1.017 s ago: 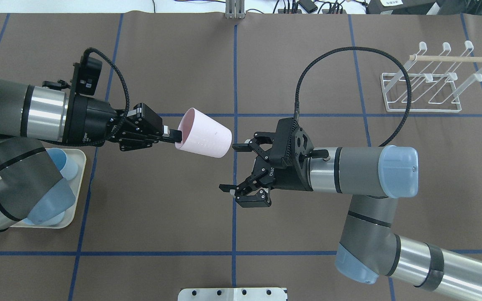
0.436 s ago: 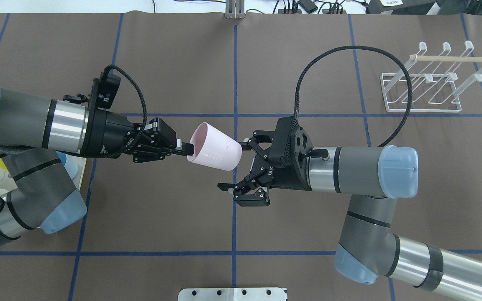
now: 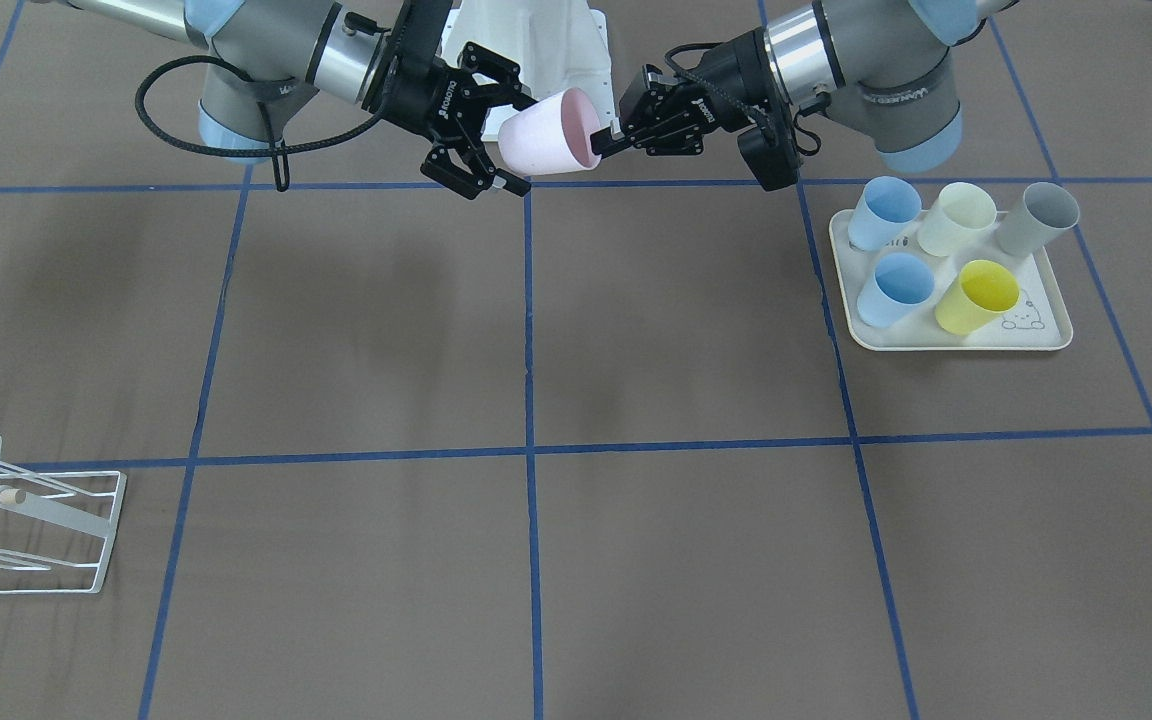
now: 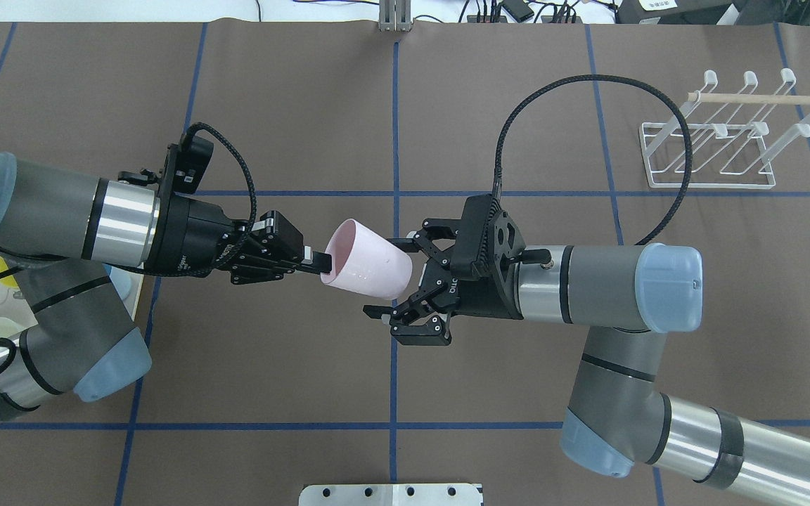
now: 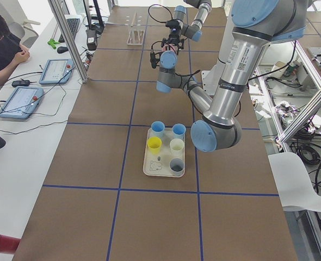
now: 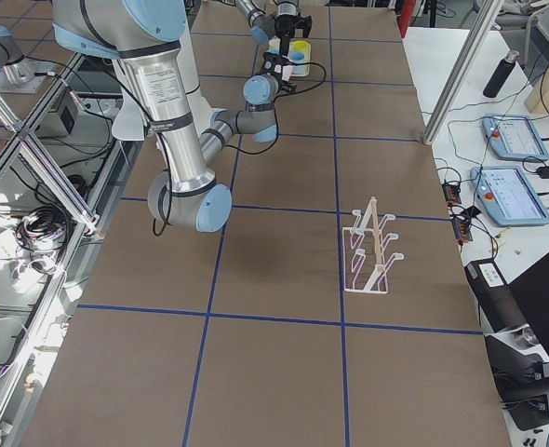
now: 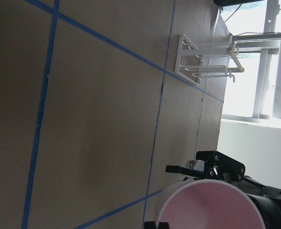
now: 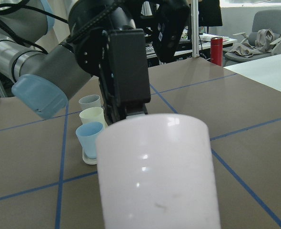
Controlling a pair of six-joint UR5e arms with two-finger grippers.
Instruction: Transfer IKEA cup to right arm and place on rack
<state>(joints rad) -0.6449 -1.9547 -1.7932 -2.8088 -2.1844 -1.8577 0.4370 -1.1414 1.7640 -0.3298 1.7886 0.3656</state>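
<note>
IKEA cup (image 4: 368, 267): pink, smooth plastic by the look. It hangs in mid-air on its side, mouth toward left gripper (image 4: 320, 263). That claw is clamped on the rim, one finger inside the mouth and one outside. The cup's base sits between the spread fingers of right gripper (image 4: 387, 276), whose jaws are wide and grasp nothing; whether a finger touches the wall is unclear. Judged light, rigid and tapered, so liable to slip; best taken across the body near the base. Rack (image 4: 720, 131) stands well behind the right gripper's wrist.
</note>
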